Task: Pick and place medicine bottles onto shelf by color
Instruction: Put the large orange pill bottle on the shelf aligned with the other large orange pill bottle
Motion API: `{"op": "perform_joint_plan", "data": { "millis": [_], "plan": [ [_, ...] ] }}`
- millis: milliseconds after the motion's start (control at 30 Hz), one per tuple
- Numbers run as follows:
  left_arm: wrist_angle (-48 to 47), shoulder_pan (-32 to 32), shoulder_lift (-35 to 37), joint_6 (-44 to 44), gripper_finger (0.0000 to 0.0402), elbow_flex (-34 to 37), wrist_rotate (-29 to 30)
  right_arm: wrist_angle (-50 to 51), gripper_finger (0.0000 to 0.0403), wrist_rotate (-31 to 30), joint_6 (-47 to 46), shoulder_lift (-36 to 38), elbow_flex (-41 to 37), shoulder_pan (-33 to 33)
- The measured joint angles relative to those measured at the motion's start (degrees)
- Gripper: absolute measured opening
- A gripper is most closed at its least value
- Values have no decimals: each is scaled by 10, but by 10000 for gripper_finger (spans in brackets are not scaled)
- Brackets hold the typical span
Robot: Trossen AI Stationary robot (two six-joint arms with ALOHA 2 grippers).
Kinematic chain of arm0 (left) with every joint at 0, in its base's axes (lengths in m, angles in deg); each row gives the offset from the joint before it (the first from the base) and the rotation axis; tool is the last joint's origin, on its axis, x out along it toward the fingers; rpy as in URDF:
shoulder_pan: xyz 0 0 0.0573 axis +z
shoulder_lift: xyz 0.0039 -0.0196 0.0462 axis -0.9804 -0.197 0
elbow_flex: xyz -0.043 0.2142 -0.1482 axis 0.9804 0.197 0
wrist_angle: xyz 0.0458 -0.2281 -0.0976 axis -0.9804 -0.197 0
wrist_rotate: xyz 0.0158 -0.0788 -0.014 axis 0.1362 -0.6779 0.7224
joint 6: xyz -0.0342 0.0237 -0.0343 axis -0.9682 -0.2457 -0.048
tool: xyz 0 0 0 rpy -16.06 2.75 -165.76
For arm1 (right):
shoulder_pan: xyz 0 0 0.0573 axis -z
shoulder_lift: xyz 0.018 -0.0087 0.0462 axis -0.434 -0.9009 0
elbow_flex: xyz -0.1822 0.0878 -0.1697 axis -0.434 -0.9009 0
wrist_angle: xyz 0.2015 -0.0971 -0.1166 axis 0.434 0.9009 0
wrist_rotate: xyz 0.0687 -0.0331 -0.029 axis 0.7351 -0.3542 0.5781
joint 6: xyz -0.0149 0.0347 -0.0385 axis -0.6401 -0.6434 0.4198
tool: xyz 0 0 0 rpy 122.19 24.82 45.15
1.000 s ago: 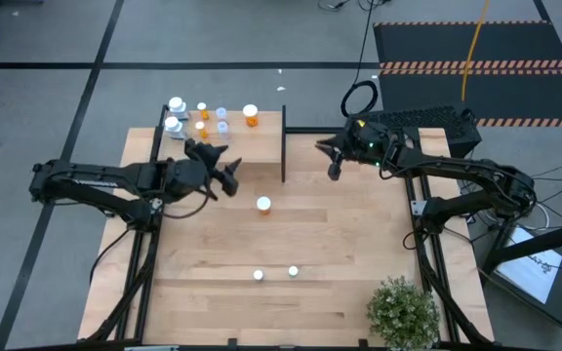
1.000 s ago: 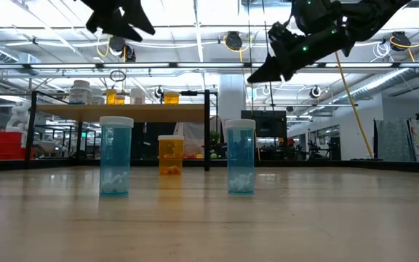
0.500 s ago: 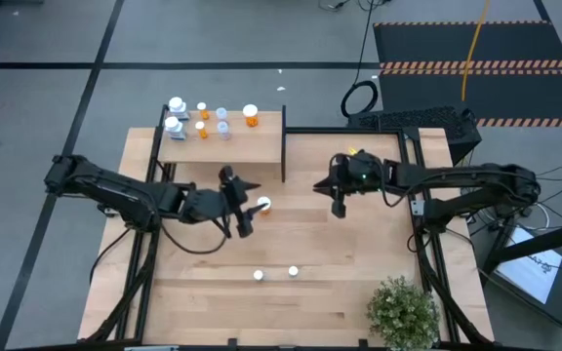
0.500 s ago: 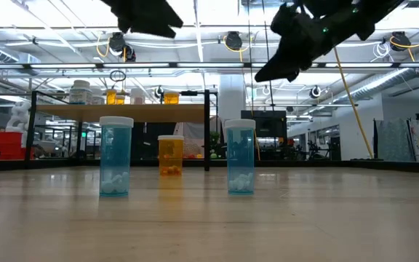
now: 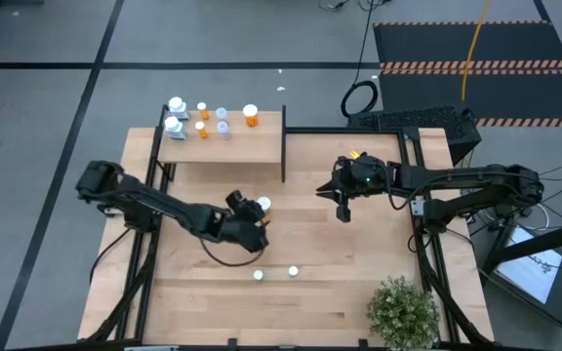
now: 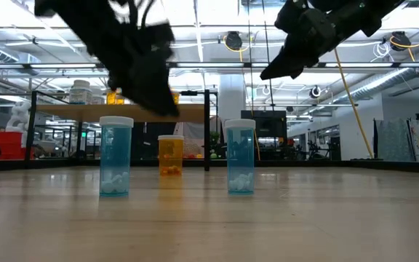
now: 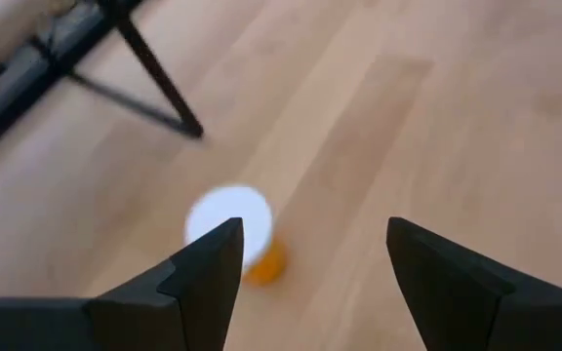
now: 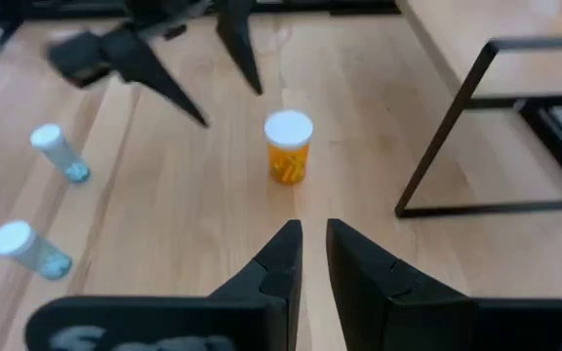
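The left gripper (image 5: 254,226) has swung away from the shelf (image 5: 224,146) and out over the middle of the table (image 5: 359,263), where it now hangs just beside the lone orange bottle (image 5: 262,205), jaws spread and empty. In the left wrist view that bottle (image 7: 234,232) sits on the wood behind the left finger's tip, untouched. This reads as the approach to the next pick: the gripper still has to drop and close before anything can go up beside the other orange ones.

The right gripper (image 5: 341,209) has eased a little nearer the centre and hovers well clear of the wood, its fingers nearly together and holding nothing.

The orange bottle stands upright, long axis vertical, white cap up, near the shelf's black end panel (image 5: 283,146). Two blue bottles (image 5: 275,274) stand upright too, closer to the table's near edge. Seven bottles already sit at the shelf's far end.
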Motion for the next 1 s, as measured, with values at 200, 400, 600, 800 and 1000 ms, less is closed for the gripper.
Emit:
{"op": "perform_joint_plan", "data": {
  "millis": [200,400,600,800,1000],
  "plan": [
    [-15,4,-62,-75,255,-1,34,-12,47,0,-29,-1,-15,0],
    [-7,4,-65,-63,256,-1,35,-69,47,3,-62,-1,-72,-10],
    [-12,24,-65,-60,269,-1,29,-85,48,1,-57,0,-84,-9],
    [-12,45,-65,-62,305,-1,22,-91,48,1,-43,-1,-84,-9],
    [-5,68,-68,-76,327,-1,5,-90,48,2,-30,-1,-84,-9]
  ]
}}
